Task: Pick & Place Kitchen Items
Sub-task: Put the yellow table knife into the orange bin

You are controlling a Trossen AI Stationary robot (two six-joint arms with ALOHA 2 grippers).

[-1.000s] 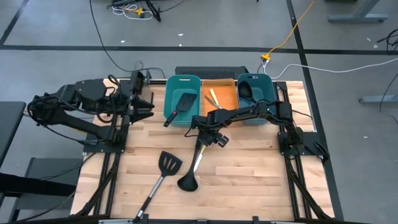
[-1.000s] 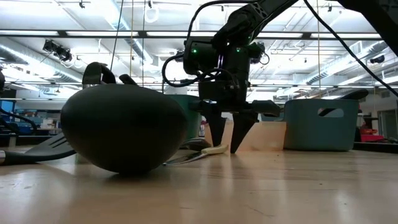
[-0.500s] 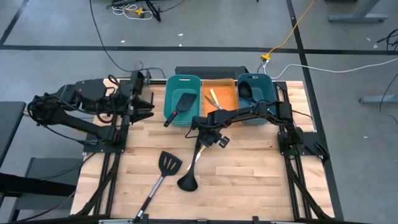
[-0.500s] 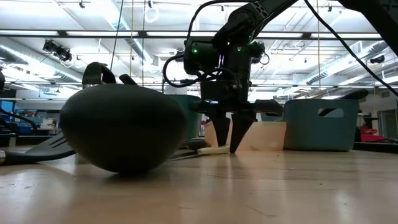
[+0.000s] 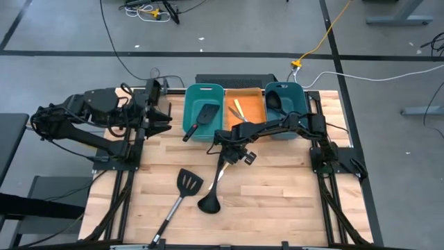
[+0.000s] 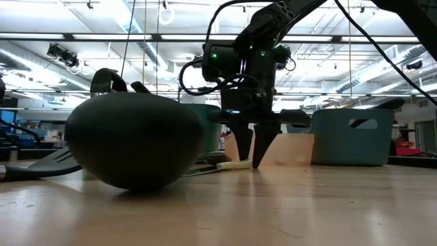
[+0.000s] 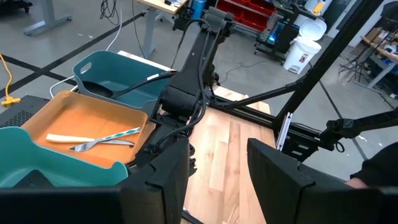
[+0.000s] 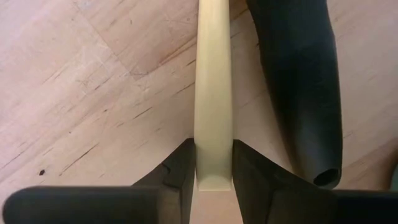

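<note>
two right gripper (image 8: 213, 167) jaws clamp a cream handle (image 8: 213, 93) lying on the counter (image 8: 93, 81), a black ladle handle (image 8: 301, 87) just beside them.

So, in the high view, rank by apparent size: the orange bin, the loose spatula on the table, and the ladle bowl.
1. Loose spatula, longest with its handle.
2. Orange bin; its area may rival the spatula's, so the top two are unsure.
3. Ladle bowl, clearly smallest.

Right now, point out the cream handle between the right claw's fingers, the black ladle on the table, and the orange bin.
cream handle (image 8: 213, 106), right wrist view, mid-shaft.
black ladle (image 5: 209, 203), high view, on its bowl.
orange bin (image 7: 93, 112), left wrist view, bare floor.
</note>
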